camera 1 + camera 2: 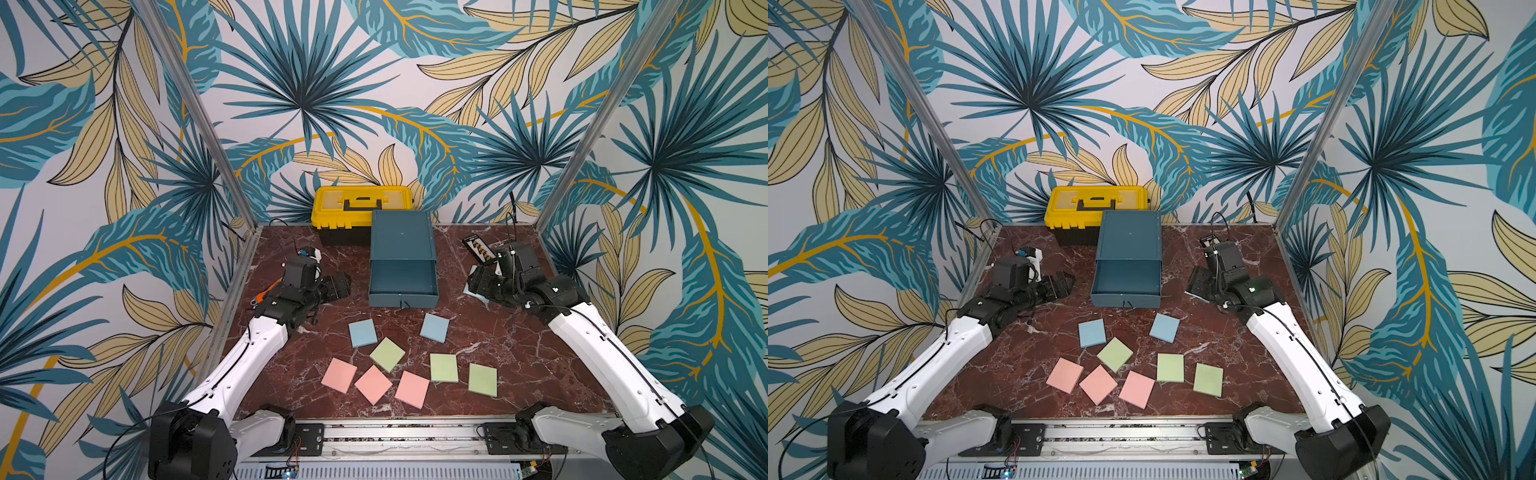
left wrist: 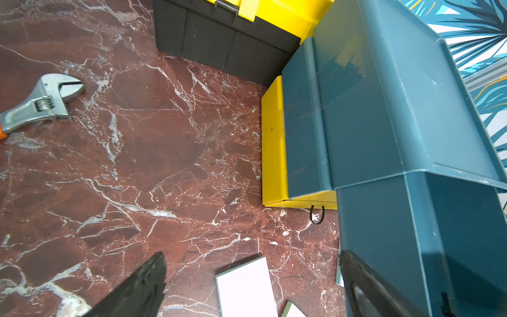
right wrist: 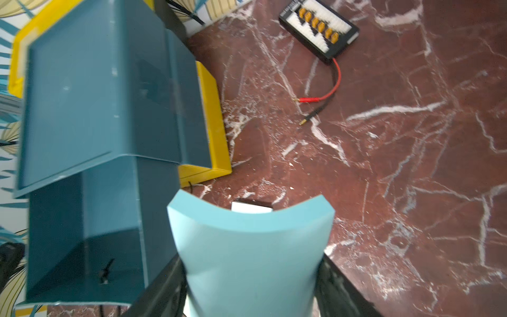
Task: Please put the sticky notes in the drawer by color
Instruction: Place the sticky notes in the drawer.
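The right pincer (image 1: 477, 286) pinches a blue pad (image 3: 248, 247), bowed by the squeeze, with the open teal drawer (image 1: 403, 300) likely meant for it just beside; the left pincer (image 1: 343, 284) hangs spread and empty opposite.

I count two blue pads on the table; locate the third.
Right wrist view: the third blue pad is bowed in the right gripper, just right of the open teal drawer.
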